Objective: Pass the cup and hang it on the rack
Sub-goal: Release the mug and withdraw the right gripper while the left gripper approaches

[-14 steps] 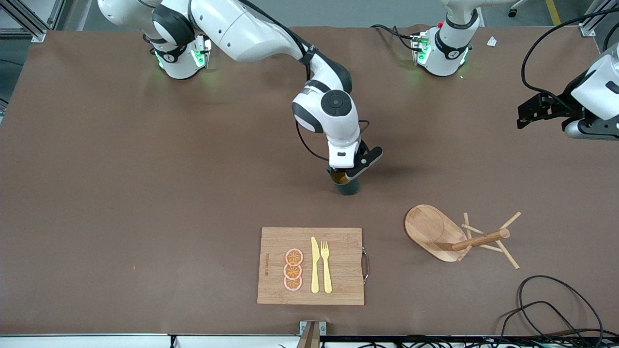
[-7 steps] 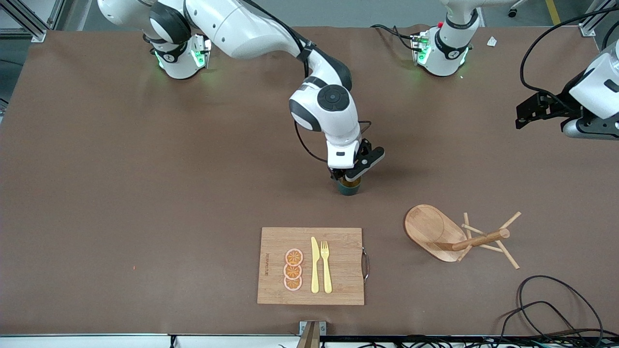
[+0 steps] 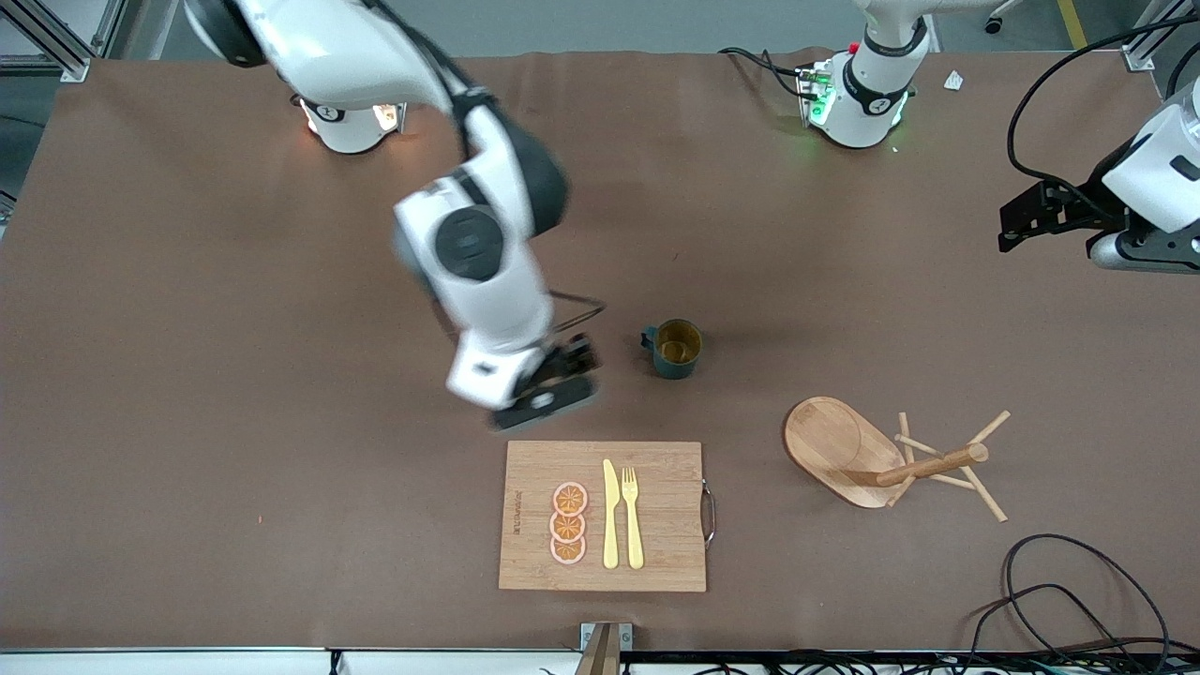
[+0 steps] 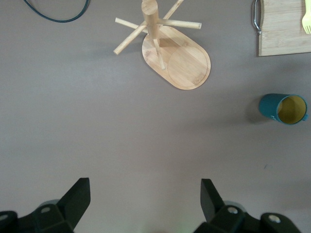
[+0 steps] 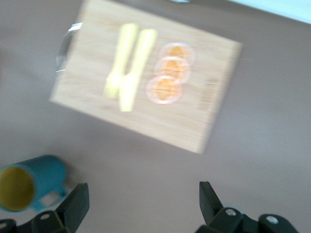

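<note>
Cup [image 3: 677, 348] upright mid-table, free; rack [image 3: 844, 448] bare, upright. Right gripper [image 3: 548, 389] empty, jaws wide; left gripper [image 4: 143, 204] waiting, wide. Pickup, hanging left.

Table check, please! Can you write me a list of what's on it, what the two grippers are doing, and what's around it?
Surface: brown table, bare in most places.
Job's things: cup upright on the table, free of both grippers; rack upright, nearer the front camera, toward the left arm's end, nothing hanging on it.
Clutter: cutting board with a yellow knife, a yellow fork and three orange slices.
Grippers: right gripper open, empty, over the table between cup and cutting board; left gripper open, empty, waiting.
Cables: black loops at the left arm's end.
Surroundings: metal frame at the table's corners.
</note>
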Available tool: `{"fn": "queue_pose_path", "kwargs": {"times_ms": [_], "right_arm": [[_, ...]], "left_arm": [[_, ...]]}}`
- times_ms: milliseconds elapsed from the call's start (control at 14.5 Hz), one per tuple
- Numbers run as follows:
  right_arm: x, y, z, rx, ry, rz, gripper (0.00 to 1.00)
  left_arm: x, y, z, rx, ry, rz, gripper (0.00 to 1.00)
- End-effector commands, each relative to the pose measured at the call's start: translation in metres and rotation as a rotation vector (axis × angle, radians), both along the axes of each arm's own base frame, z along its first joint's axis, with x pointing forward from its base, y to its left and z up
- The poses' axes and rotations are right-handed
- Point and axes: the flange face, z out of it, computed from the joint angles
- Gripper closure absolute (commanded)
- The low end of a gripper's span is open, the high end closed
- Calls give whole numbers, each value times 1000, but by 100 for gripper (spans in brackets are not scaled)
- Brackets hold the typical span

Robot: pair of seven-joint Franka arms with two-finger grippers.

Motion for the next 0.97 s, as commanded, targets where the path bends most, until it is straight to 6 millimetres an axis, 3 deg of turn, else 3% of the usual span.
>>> {"fn": "queue_pose_path", "kwargs": {"times_ms": [0,207,277,346,622,761,899], "right_arm": [[30,-101,25,-10,38,-122,0],[59,-210,43,-20,34,-158,0],[62,-248,51,-24,52,-197,0],[60,-275,60,-29,70,-230,0],[33,-364,107,-44,101,-345,0],[9,-391,126,-43,101,-370,0],[-17,-403,144,-42,99,-390,0]], "left_arm": [[2,-6,6,12,-3,10,0],[0,-24,6,15,-4,62,0],[-1,-26,6,16,-3,76,0],[-1,-28,6,16,-3,80,0],[-2,-32,6,15,-3,76,0],[-7,-41,5,19,19,58,0],[-13,-45,2,29,64,52,0]]}}
